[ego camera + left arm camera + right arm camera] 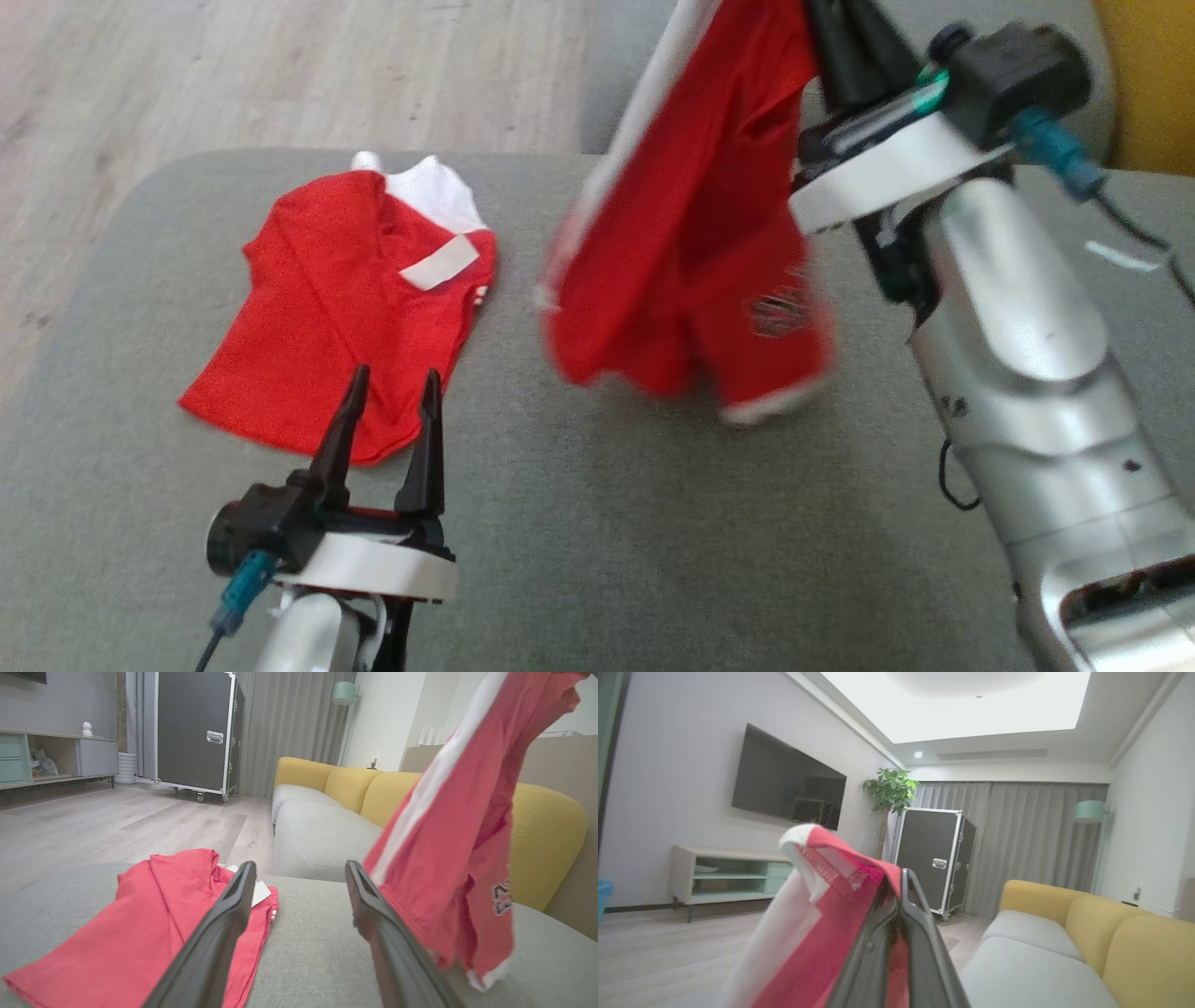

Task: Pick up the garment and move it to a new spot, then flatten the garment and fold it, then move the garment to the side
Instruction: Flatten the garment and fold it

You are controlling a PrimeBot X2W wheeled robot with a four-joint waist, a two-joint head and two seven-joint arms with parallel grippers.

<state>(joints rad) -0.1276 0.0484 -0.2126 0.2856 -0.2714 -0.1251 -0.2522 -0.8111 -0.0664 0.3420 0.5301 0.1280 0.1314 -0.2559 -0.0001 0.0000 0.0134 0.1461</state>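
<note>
My right gripper [901, 882] clamped on red shorts [691, 233], hanging above grey cushion [607, 541], far edge; left gripper [392, 385] fingers apart, empty, by red shirt [327, 308]

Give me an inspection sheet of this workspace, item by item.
Surface: grey cushion, soft.
Job's things: red shorts hang lifted over the cushion, blurred; red shirt lies folded to their left.
Clutter: small pale strip on the cushion's right, unidentifiable.
End effectors: left end effector open, near the shirt's hem; right end effector shut on the shorts.
Cables: left wrist cable and right wrist cable, both teal-plugged.
Surroundings: wood floor, yellow sofa, black flight case.
</note>
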